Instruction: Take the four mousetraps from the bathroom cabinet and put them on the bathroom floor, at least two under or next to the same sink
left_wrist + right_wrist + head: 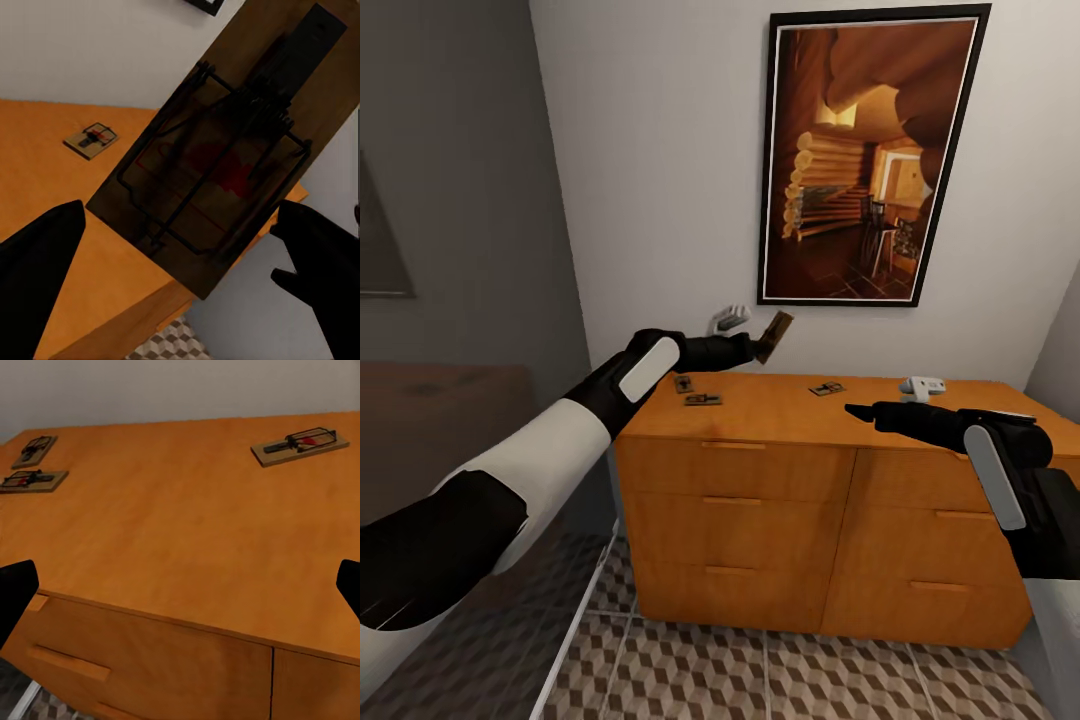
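My left gripper is shut on one mousetrap, held tilted in the air above the back of the orange-brown cabinet. In the left wrist view that mousetrap spans the gap between the dark fingers, wire side facing the camera. Three more mousetraps lie flat on the cabinet top: two close together at the left and one near the middle. My right gripper hovers open over the cabinet's front right, its fingers wide apart and holding nothing. The sink is out of view.
A large framed picture hangs on the white wall behind the cabinet. Cube-patterned bathroom floor lies in front of the drawers. A grey wall and a pale edge stand at the left.
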`<state>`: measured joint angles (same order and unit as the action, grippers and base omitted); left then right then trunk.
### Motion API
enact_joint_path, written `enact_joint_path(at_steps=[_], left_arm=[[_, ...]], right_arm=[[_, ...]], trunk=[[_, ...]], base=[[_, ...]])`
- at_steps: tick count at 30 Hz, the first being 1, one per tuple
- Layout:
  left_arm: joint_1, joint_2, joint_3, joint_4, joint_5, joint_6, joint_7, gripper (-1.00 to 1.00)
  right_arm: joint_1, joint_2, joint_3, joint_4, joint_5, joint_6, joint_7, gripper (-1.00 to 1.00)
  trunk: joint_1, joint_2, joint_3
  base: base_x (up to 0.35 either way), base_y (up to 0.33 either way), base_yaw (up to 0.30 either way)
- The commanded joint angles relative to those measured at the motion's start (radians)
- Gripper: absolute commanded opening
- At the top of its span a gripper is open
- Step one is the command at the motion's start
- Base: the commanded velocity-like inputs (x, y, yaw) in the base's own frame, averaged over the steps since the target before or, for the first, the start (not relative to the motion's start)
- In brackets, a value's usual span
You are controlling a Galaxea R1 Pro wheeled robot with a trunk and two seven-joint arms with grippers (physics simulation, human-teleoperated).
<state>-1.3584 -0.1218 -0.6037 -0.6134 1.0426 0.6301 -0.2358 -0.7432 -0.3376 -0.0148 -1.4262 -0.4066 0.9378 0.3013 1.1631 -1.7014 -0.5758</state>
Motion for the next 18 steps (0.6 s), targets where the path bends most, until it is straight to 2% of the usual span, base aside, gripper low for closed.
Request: enact_joint_path(at_steps=[1, 4, 6, 7, 8, 10, 13, 16, 18], left_arm=[[-0.001, 0.0, -0.001, -0.002, 0.004, 0.002, -0.002, -1.0], [-0.001, 0.0, -0.001, -0.004, 0.007, 0.003, -0.002, -1.0], [-0.001, 0.0, 0.0, -0.006, 0.009, 0.003, -0.002, -1.0], [-0.001, 0.0, 0.0, -0.01, 0.009, 0.004, -0.002, -1.0], [-0.001, 0.0, 0.001, -0.013, 0.009, 0.004, -0.002, -1.0], [-0.001, -0.001, 0.002, -0.043, 0.01, 0.005, -0.001, -1.0], [-0.001, 0.0, 0.003, -0.106, 0.009, 0.021, 0.004, -1.0], [-0.001, 0.002, 0.008, -0.154, 0.008, 0.05, 0.033, -1.0], [-0.001, 0.003, 0.023, -0.189, 0.008, 0.066, 0.076, -1.0]], right_arm=[[-0.001, 0.001, 0.007, 0.0, 0.008, 0.005, 0.009, 1.0], [-0.008, 0.004, 0.045, 0.0, 0.008, 0.005, -0.001, 1.0], [-0.015, 0.012, 0.09, 0.001, 0.008, 0.005, -0.028, 1.0], [-0.018, 0.02, 0.121, 0.002, 0.009, 0.005, -0.059, 1.0], [-0.019, 0.025, 0.134, 0.003, 0.009, 0.005, -0.078, 1.0], [-0.022, 0.047, 0.171, 0.004, 0.008, 0.004, -0.163, 1.0], [-0.023, 0.073, 0.19, 0.004, 0.007, 0.004, -0.24, 1.0], [-0.024, 0.083, 0.195, 0.004, 0.007, 0.004, -0.265, 1.0], [-0.024, 0.086, 0.199, 0.004, 0.006, 0.005, -0.274, 1.0]], trunk=[[0.0, -0.001, -0.001], [0.0, -0.001, -0.001], [0.0, -0.001, -0.001], [0.0, -0.001, -0.001], [0.0, -0.001, -0.001], [0.0, -0.001, -0.001], [0.0, -0.001, -0.001], [0.0, -0.001, -0.001], [0.0, -0.001, -0.001]], base=[[0.0, 0.0, 0.0], [0.0, 0.0, 0.0], [0.0, 0.0, 0.0], [0.0, 0.0, 0.0], [0.0, 0.0, 0.0], [0.0, 0.0, 0.0], [0.0, 0.0, 0.0], [0.0, 0.0, 0.0], [0.0, 0.0, 0.0]])
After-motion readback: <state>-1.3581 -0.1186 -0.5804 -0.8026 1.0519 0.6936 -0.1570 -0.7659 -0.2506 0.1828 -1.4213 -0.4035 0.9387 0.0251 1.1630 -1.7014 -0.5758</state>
